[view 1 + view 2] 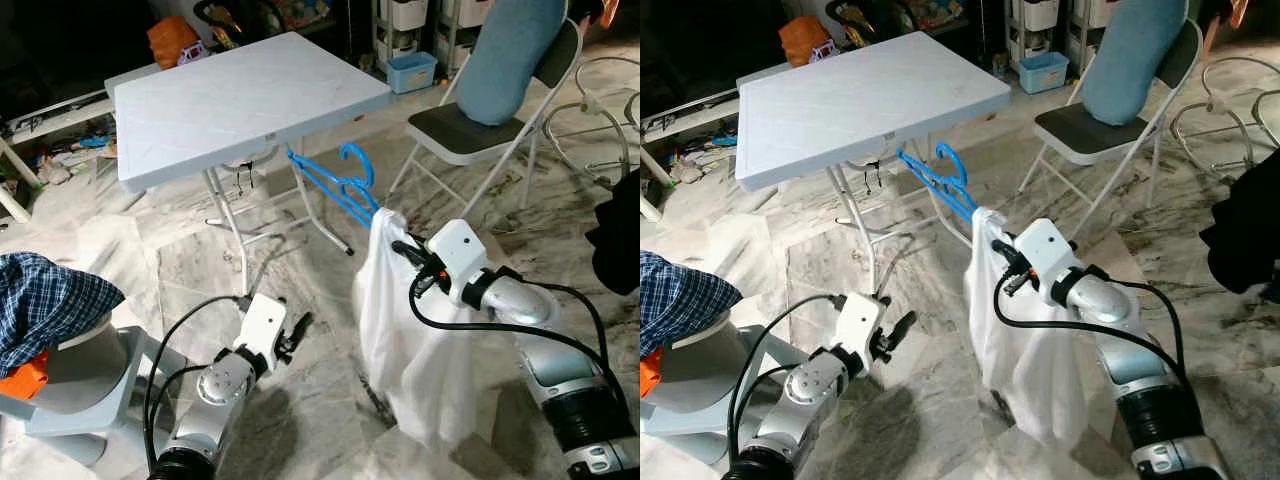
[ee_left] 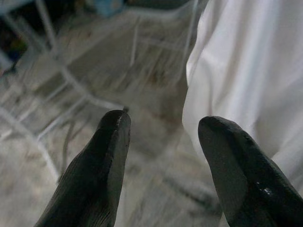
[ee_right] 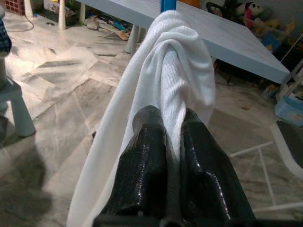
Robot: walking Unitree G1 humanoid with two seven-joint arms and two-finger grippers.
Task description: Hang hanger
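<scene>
A blue hanger (image 1: 335, 185) is seen near the middle of the head-camera frame, just below the front edge of a pale folding table (image 1: 230, 100) that fills the upper left. A white shirt (image 1: 405, 340) is draped over the hanger's lower right end and hangs down toward the marble floor (image 1: 300, 275) in the centre right of the frame. The right gripper (image 1: 405, 250) is raised at centre right, and its fingers are clamped together on the bunched top of the shirt, where the cloth wraps the hanger; in the right wrist view the white fabric (image 3: 170, 94) is pinched between the two black fingers (image 3: 147, 151), with a sliver of blue showing above it. The left gripper (image 1: 298, 335) is held low in the lower centre left, above the floor, with its fingers spread apart and nothing between them; in the left wrist view the shirt (image 2: 246, 80) is seen just beside one fingertip (image 2: 222, 142). A folding chair (image 1: 480, 130) with a blue cushion is placed at the upper right. A checked cloth (image 1: 45, 300) is laid over a grey bucket on a stool (image 1: 85, 385) at the lower left.
</scene>
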